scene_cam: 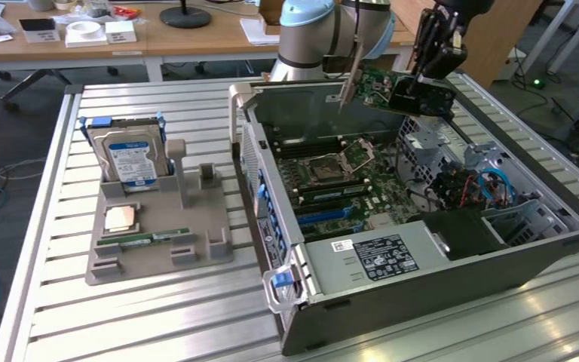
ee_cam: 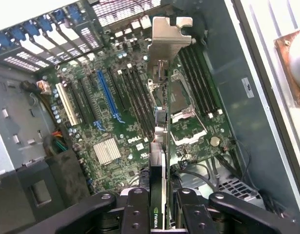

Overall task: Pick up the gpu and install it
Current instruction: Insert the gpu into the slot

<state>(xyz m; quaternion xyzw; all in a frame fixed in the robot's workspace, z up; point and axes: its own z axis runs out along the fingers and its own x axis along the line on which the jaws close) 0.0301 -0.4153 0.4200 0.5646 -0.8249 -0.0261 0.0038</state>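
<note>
My gripper (scene_cam: 433,69) hangs over the open computer case (scene_cam: 410,286), shut on the gpu (scene_cam: 402,92), a green card with a black block and a metal bracket. The card floats tilted above the case's far side, clear of the motherboard (scene_cam: 340,185). In the wrist view the gpu (ee_cam: 159,146) runs edge-on away from my gripper (ee_cam: 160,214), its silver bracket (ee_cam: 169,36) at the far end. Below it lie the motherboard (ee_cam: 111,151), the blue slot (ee_cam: 107,95) and the bare CPU socket (ee_cam: 184,105).
A grey parts holder (scene_cam: 154,241) sits at the exterior view's left with a blue-labelled hard drive (scene_cam: 130,160), a CPU (scene_cam: 121,219) and a memory stick (scene_cam: 148,238). A power supply (scene_cam: 385,260) fills the case's near end; cables (scene_cam: 470,188) crowd its right side.
</note>
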